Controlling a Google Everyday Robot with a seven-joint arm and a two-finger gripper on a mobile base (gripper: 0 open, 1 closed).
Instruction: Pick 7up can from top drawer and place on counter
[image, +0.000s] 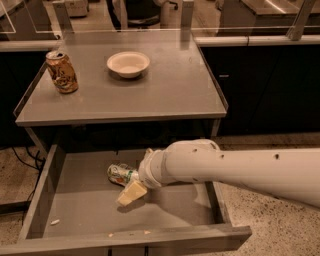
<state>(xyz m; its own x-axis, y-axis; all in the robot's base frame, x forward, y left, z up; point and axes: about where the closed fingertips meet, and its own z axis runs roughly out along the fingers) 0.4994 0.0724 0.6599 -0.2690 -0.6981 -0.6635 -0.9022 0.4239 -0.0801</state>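
The 7up can (120, 174) lies on its side in the open top drawer (80, 210), left of the middle. My gripper (130, 189) reaches into the drawer from the right on a thick white arm (235, 167). Its cream tip sits just in front of the can and right of it, touching or nearly touching it. The wrist hides the can's right end. The counter (165, 95) is the grey tabletop above the drawer.
An orange-gold can (62, 71) stands at the counter's left edge and a white bowl (128, 64) sits at its back middle. Pale crumbs (54, 222) lie near the drawer's front. Dark cabinets (265, 85) stand to the right.
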